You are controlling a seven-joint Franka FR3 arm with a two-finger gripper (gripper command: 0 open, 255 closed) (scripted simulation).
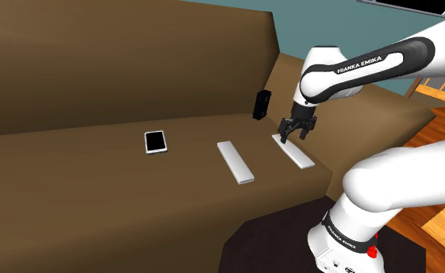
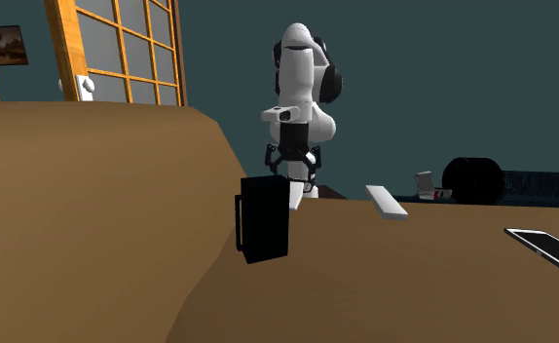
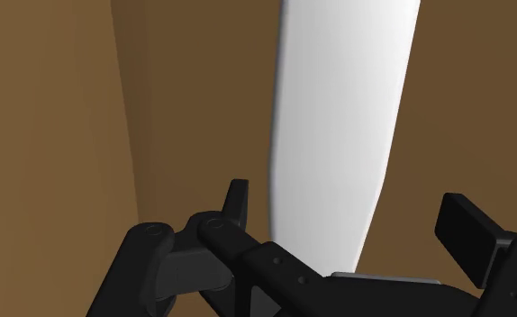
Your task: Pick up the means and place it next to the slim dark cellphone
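**While the fingers stand apart, the white bar lies between them**

As we look along the gripper [image 3: 351, 212] in the wrist view, its two black fingers [image 3: 237, 203] stand wide apart, one on each side of the white bar [image 3: 342, 117], and neither touches it. We see brown seat between each finger and the bar's long edges, so nothing is held. From the shoulder view we find the gripper low over one end of this bar, which lies flat on the brown sofa seat [image 1: 97, 171] and stretches away from under the fingers. Just beyond the gripper, a black box-like object [image 1: 261, 105] stands upright against the sofa's back. A second white bar [image 1: 236, 161] lies apart to the gripper's side, and a white-framed phone [image 1: 156, 142] farther off.
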